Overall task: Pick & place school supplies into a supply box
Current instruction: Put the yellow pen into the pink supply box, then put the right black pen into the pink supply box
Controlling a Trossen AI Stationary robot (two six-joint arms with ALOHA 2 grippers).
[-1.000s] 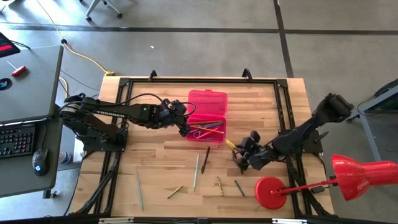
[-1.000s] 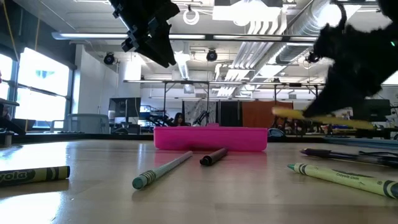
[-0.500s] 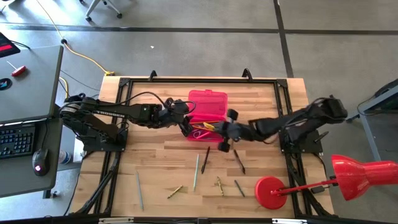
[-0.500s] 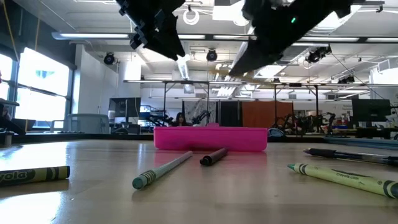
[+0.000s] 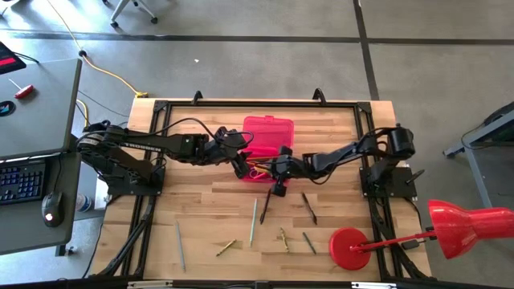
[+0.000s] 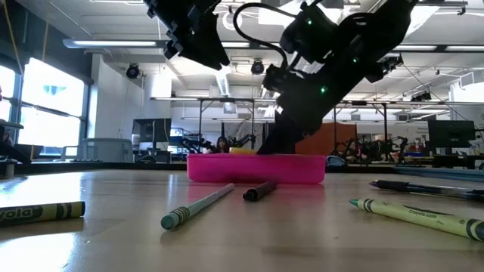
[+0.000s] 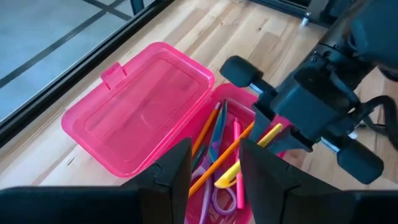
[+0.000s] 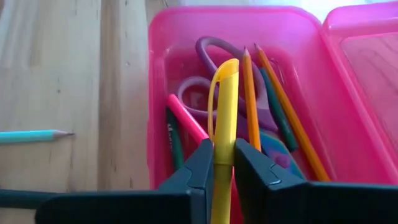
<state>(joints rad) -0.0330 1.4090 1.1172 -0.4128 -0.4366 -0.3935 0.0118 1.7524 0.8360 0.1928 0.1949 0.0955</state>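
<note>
I see the table [image 5: 201, 233] with the pink box [image 5: 267, 136] near its far middle, lid folded back. My right gripper [image 8: 224, 163] sits over the open tray, clenched on a yellow pen [image 8: 222, 112] above the scissors [image 8: 214, 68] and pencils inside. My left gripper [image 7: 214, 163] hovers beside the box, fingers apart, empty. Loose pencils lie nearer the front edge.

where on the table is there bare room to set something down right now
Bare wood lies between the supply box and the table's right rail, and left of the grey pencil near the front. Crowded: the box, where the right gripper holds a yellow pen beside the left gripper, and the front strip of loose pencils.
</note>
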